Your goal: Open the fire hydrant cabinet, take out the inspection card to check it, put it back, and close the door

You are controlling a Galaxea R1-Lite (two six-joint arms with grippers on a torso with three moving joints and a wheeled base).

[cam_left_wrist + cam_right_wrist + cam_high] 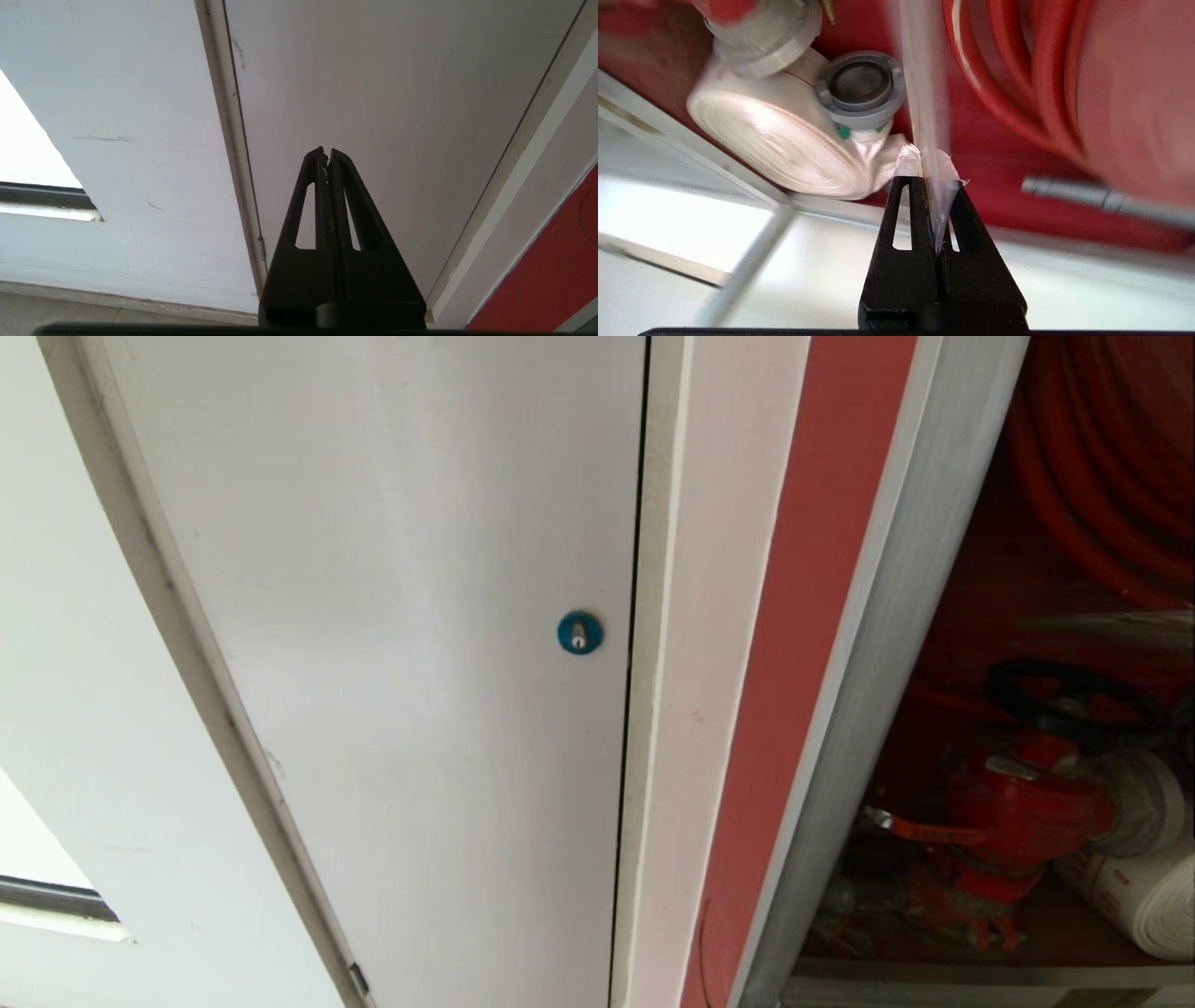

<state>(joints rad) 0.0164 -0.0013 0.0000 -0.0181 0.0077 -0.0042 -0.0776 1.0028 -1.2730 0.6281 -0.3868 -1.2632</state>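
- Right wrist view shows the right gripper (928, 179) clamped on the card (924, 93), a thin pale sheet seen edge-on and smeared, rising from between the black fingers (908, 205).
- Card sits inside the mouth of the cabinet (868, 644), in front of the red reel (1017, 70) and beside the white hose (784, 144); whether it touches anything there I cannot tell.
- Step in hand, as I judge it: the card is being carried at the open cabinet, either just lifted out for checking or on its way back; these views do not settle which.
- Next move calls for a steady grip, keeping the sheet clear of the reel and the coupling (860, 88), and then turning it flat to a camera or setting it back on its place.
- Door is not in any view, so it must stand swung aside; closing it remains to do.
- Left gripper (327, 151) is pressed shut on nothing, parked facing the white panel (392, 616) with its blue lock (580, 633).
- Count: one card, one reel, one rolled hose, one red valve (1018, 812), one blue lock, two grippers.
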